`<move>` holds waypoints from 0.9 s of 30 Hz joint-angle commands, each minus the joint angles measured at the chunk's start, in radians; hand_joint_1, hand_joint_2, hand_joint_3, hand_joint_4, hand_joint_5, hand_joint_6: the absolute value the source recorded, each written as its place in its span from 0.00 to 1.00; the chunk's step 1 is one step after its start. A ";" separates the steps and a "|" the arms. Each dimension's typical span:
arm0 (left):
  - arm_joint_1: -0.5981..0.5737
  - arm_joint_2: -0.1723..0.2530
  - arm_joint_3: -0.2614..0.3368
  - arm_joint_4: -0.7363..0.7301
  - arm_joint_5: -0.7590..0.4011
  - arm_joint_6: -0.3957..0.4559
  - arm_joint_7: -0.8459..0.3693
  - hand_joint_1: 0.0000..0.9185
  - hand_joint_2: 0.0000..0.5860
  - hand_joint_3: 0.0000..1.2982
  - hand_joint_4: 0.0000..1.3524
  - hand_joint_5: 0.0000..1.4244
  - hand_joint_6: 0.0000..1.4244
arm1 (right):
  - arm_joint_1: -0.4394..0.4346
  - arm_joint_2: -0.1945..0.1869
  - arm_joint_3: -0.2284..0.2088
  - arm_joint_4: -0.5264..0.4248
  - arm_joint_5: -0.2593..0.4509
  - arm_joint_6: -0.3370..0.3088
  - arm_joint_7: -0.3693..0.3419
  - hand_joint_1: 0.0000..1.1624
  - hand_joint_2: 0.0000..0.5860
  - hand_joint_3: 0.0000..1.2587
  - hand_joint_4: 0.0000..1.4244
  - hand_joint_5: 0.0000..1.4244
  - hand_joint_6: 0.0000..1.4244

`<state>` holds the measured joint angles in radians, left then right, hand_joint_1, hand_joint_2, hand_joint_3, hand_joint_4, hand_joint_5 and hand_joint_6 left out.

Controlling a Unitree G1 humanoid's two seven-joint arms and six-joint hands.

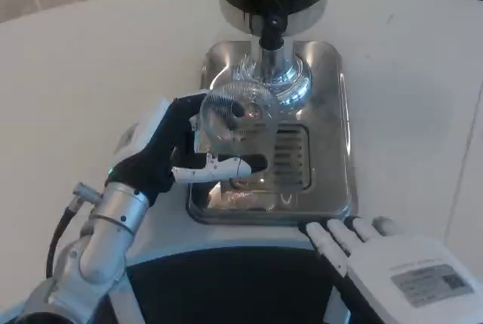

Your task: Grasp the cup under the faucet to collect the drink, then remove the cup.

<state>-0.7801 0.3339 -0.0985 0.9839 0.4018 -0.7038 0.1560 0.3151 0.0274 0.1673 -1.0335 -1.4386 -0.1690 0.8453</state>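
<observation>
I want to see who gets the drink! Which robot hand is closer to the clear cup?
Left. The left hand is wrapped around the cup above the metal tray. The right hand rests in front of the tray, apart from the cup.

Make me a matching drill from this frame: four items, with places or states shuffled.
Items:
1. left hand
2. right hand
3. cup
4. faucet

States:
A. black, hanging above the cup
B. clear, held over the drip tray
C. gripping the cup
D. flat at the tray's near right corner, holding nothing

Pairs: 1-C, 2-D, 3-B, 4-A
</observation>
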 commanded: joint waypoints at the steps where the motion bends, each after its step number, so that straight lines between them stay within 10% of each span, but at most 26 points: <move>1: -0.043 -0.017 -0.011 0.025 -0.015 0.010 -0.004 0.67 0.00 0.77 0.88 0.98 1.00 | -0.006 0.013 0.017 -0.014 -0.022 -0.003 0.024 0.20 0.84 0.00 0.00 0.00 0.00; 18: -0.098 -0.057 -0.060 0.091 0.002 0.047 0.013 0.66 0.00 0.74 0.82 0.94 0.98 | -0.005 0.011 -0.007 -0.014 -0.004 -0.001 0.029 0.20 0.83 0.00 0.00 0.00 0.00; 24: -0.099 -0.050 -0.082 0.088 0.027 0.051 0.052 0.57 0.00 0.56 0.58 0.76 0.92 | 0.002 0.014 -0.015 -0.014 0.002 -0.005 0.025 0.20 0.83 0.00 0.00 0.00 0.00; 27: -0.097 -0.032 -0.118 0.073 0.087 0.060 0.117 0.43 0.09 0.44 0.39 0.57 0.73 | 0.000 0.013 -0.022 -0.014 0.009 -0.005 0.026 0.20 0.83 0.00 0.00 0.00 0.00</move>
<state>-0.8679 0.2831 -0.1882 1.0713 0.4464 -0.6537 0.2238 0.3096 0.0343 0.1535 -1.0336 -1.4468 -0.1682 0.8728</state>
